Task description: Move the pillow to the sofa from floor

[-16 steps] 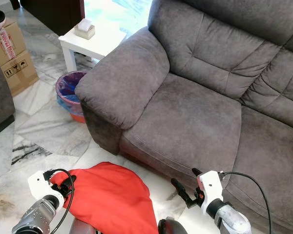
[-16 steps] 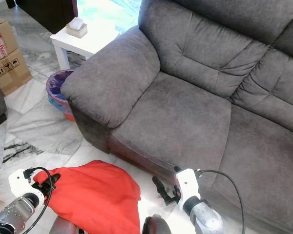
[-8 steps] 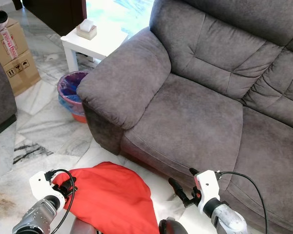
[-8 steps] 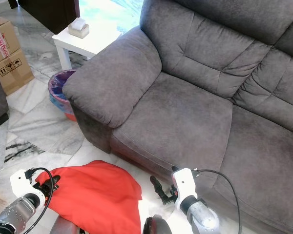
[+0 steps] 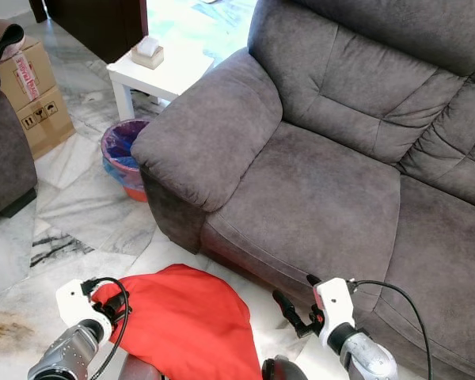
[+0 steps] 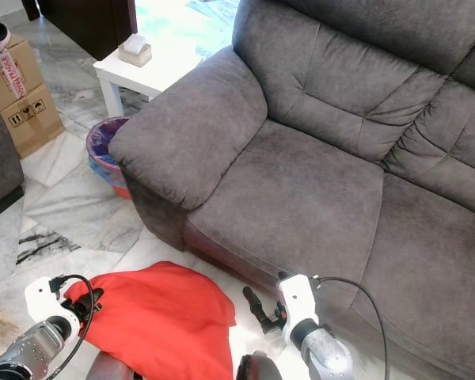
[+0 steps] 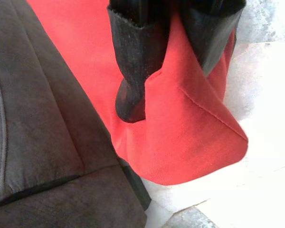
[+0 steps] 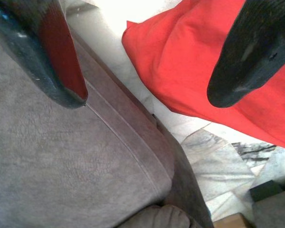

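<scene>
Left eye view: red pillow [image 5: 182, 317] held up off the marble floor [image 5: 87, 210] by the left gripper, close against the front base of the grey sofa [image 5: 324, 190], just below the near armrest. Not yet raised to the seat.

Left gripper [image 5: 109, 301]: at the pillow's near corner, fingers [image 7: 133, 66] pressed together on a fold of red cloth, as the left wrist view shows. Grip appears fair but confined to the corner.

Right gripper [image 5: 294, 305]: by the sofa's front edge, beside the pillow's far side, fingers [image 8: 242, 57] spread apart with nothing between them.

Other items: white side table [image 5: 162, 71] with a tissue box [image 5: 148, 52] beyond the armrest; lined bin [image 5: 123, 154] beside the table; cardboard boxes [image 5: 36, 95] at the far left edge of the floor.

Change over the last second: the whole scene has slid slightly across the head views, which suggests camera movement rather than any shift of the objects. Pillow and both grippers keep the same relation to one another. Judgement: the grasp is set on one side only; the lift has begun, and a corner hold alone may let the pillow sag or slip.
</scene>
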Controlling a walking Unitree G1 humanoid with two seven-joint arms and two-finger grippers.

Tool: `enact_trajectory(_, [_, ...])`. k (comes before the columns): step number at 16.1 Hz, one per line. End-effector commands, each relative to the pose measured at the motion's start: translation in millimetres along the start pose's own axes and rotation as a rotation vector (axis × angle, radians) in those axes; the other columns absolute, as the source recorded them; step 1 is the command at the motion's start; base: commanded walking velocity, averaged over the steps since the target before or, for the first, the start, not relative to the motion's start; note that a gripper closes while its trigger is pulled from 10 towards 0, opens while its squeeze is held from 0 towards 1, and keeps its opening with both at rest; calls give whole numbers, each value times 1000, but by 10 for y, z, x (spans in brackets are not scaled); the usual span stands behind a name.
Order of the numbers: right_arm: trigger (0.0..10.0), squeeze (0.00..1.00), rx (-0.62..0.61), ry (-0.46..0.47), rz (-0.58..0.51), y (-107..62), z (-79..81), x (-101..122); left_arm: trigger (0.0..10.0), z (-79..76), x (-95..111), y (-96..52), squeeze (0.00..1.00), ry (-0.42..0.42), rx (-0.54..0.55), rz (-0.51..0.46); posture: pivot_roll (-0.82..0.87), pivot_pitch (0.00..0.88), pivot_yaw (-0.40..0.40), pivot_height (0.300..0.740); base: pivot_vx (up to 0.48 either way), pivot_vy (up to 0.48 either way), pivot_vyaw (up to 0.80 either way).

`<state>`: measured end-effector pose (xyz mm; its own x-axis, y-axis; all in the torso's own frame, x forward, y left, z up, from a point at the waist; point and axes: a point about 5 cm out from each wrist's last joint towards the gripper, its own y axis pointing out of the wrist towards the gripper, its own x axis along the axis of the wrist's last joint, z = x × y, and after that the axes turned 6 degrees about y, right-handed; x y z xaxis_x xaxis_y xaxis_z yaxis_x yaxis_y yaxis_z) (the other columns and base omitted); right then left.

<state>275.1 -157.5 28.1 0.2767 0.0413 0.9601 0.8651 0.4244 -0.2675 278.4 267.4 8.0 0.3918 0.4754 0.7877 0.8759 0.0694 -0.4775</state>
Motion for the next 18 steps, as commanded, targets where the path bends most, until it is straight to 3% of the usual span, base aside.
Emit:
enact_trajectory(1, [10000,0,-39,28,30,-61,-52,-99,0,41,-184,-41,0,-7,19,62,83,217,-154,638,0,0,0])
enact_trajectory(5, [10000,0,-123,62,56,-70,-160,-141,0,23,-156,-38,0,-18,2,38,80,209,-147,638,0,0,0])
enact_trajectory(6, [10000,0,-129,55,62,-73,-170,-150,4157,55,-133,-42,0,19,47,24,83,207,-147,638,0,0,0])
enact_trajectory(7, [10000,0,-130,90,53,-74,-167,-151,10000,64,-125,-44,0,-6,61,4,82,202,-144,638,0,0,0])
enact_trajectory(9, [10000,0,-131,110,37,-71,-166,-139,10000,62,-155,-52,0,-9,60,9,85,195,-142,643,0,0,0])
enact_trajectory(14, [10000,0,-149,102,83,-57,-178,-197,10000,54,-200,-67,0,-23,62,5,96,177,-137,713,0,0,0])
enact_trajectory(18, [10000,0,-165,102,85,-47,-183,-220,10000,36,-179,-59,0,-18,60,-1,100,162,-131,740,0,0,0])
